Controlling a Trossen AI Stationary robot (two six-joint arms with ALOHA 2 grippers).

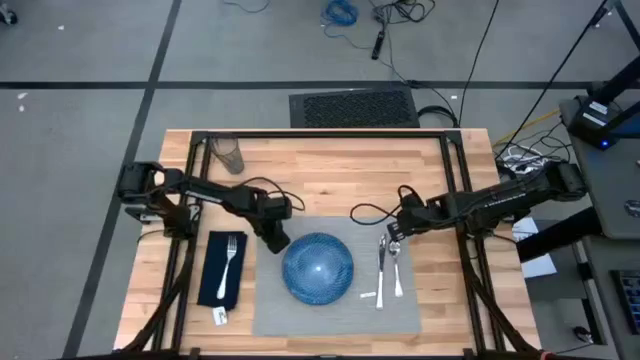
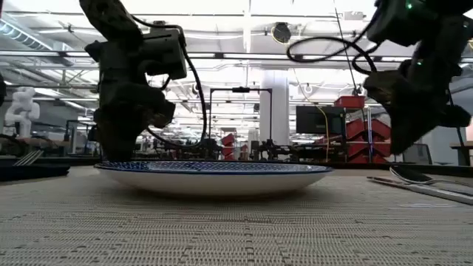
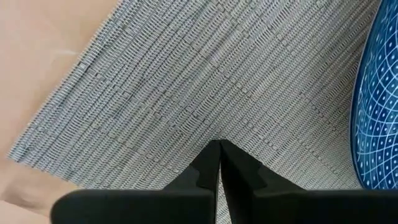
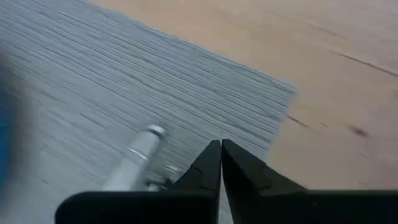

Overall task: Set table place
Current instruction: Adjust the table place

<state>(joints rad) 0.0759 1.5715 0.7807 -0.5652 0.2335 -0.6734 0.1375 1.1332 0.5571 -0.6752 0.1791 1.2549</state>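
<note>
The plate (image 1: 318, 267) is set on the placemat (image 1: 335, 312) in the middle of the worktop (image 1: 330, 170). The left pincer (image 1: 277, 241), fingers pressed together and empty, is held over the mat by the plate's rim. The right pincer (image 1: 393, 238), likewise pinched closed, is poised above the spoon (image 1: 396, 262) and knife (image 1: 381, 270). The fork (image 1: 231, 258) is laid on the napkin (image 1: 221, 268); the glass (image 1: 229, 155) stands at the far edge.
</note>
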